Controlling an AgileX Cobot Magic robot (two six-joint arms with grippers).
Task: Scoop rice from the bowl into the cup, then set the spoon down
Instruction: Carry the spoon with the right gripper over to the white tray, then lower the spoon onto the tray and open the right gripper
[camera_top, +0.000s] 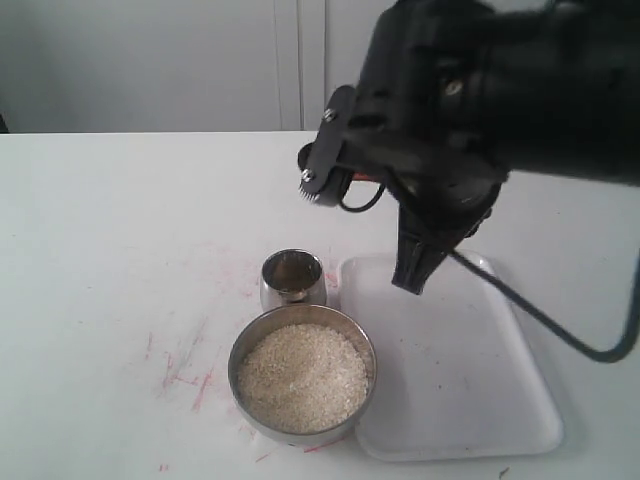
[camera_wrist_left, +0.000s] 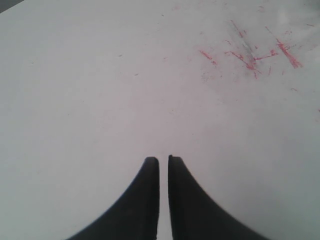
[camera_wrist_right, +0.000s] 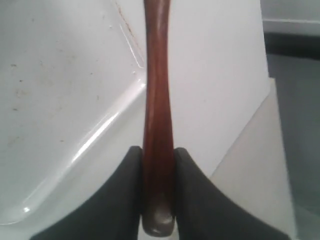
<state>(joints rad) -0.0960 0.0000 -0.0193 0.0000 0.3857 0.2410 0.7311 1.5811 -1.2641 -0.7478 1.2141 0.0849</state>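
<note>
Spoon (camera_wrist_right: 157, 75) handle is clenched in the right tool (camera_wrist_right: 157, 152) over the tray (camera_top: 470, 380), at 3 o'clock of the bowl (camera_top: 236, 360); cup (camera_top: 293, 278) at 12. Best to set the spoon down and let it go. Left tool (camera_wrist_left: 163, 161) pinched, empty.

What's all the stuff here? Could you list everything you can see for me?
table: one, white, under everything
red marks: several, scratched on the table left of the bowl
bowl: one, shiny steel, near the front, against the tray's left edge
rice: one heap, off-white, filling the bowl
cup: one, shiny steel, just behind the bowl
tray: one, white, right of the bowl
spoon: one, reddish-brown wood, handle gripped above the tray's edge
right arm: one, black, over the tray
right gripper: one, black, clamped on the spoon
left gripper: one, black, closed and holding nothing, over bare table
</note>
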